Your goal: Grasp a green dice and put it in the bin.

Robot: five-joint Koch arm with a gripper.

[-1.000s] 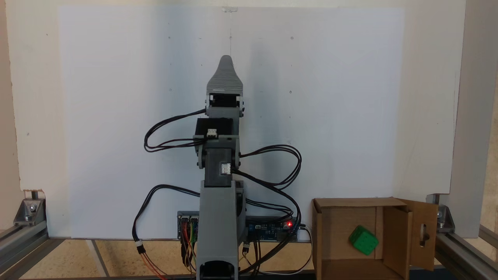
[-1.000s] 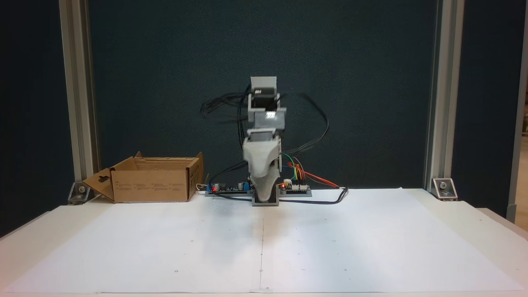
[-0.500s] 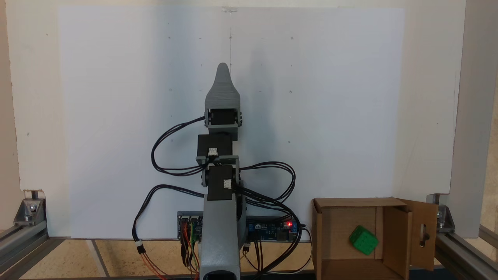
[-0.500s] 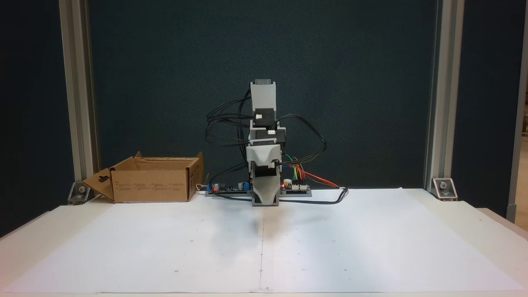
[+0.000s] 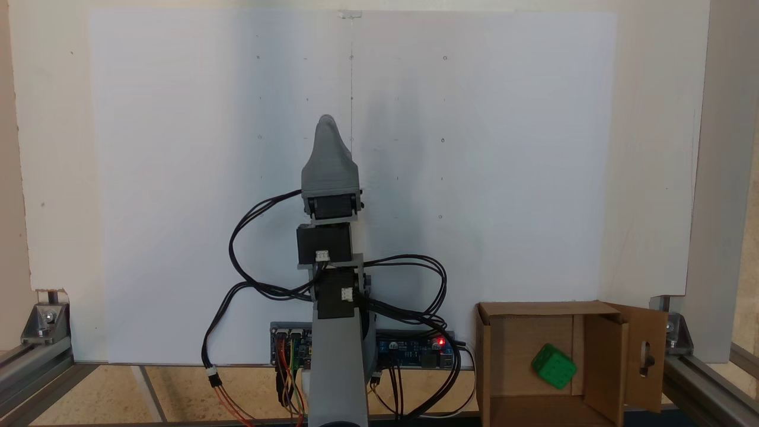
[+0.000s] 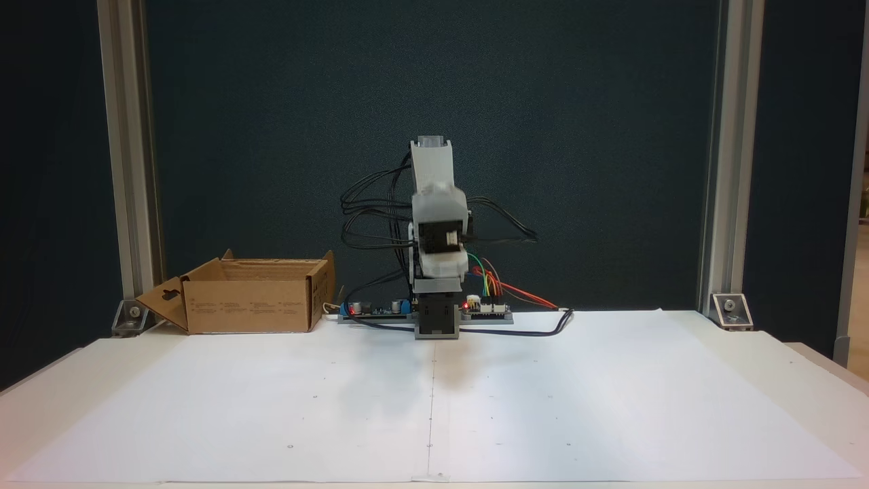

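The green dice (image 5: 553,366) lies tilted inside the bin (image 5: 545,308), a brown cardboard box with open flaps at the lower right of a fixed view. The same bin (image 6: 248,305) stands at the left of the other fixed view, where its walls hide the dice. My gripper (image 5: 325,121) hovers over the white sheet, well left of the bin and away from it. Its jaws lie one behind the other, so a single grey tip shows. The folded arm (image 6: 434,204) stands upright above its base.
Control boards (image 5: 415,350) with coloured wires and black cables (image 5: 249,261) sit around the arm's base. Aluminium posts (image 6: 129,170) and corner brackets (image 5: 44,323) frame the table. A white paper sheet (image 6: 434,407) covers the tabletop.
The arm has folded back toward its base, and the gripper tip has drawn in and risen off the sheet. The dice and the bin have not moved.
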